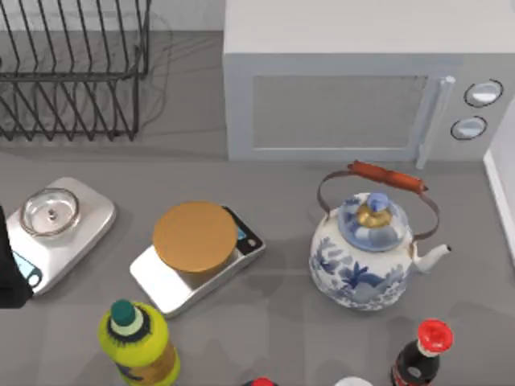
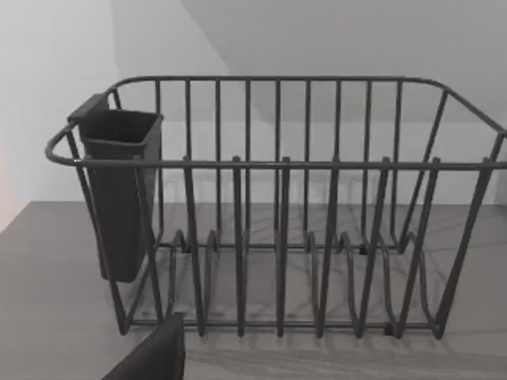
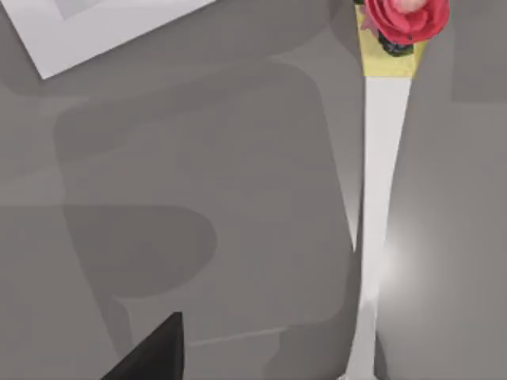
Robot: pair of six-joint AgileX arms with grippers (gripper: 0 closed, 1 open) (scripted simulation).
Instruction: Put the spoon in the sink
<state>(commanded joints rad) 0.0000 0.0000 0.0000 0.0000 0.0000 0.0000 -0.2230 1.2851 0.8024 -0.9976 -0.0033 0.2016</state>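
Note:
In the right wrist view the spoon (image 3: 383, 158) lies flat on the grey counter: a long white handle with a yellow band and a red rose at one end, its bowl end cut off by the frame edge. A dark part of my right gripper (image 3: 152, 353) hovers above the counter, well to the side of the handle and not touching it. A dark piece of my left gripper (image 2: 153, 358) faces the wire dish rack (image 2: 277, 206), and the left arm (image 1: 11, 272) sits at the table's left edge. The sink is out of view.
A microwave (image 1: 354, 88) stands at the back, the dish rack (image 1: 72, 72) at the back left. Two scales (image 1: 56, 229) (image 1: 197, 253), a blue-and-white kettle (image 1: 366, 249), a yellow bottle (image 1: 137, 346) and a red-capped bottle (image 1: 422, 354) crowd the counter.

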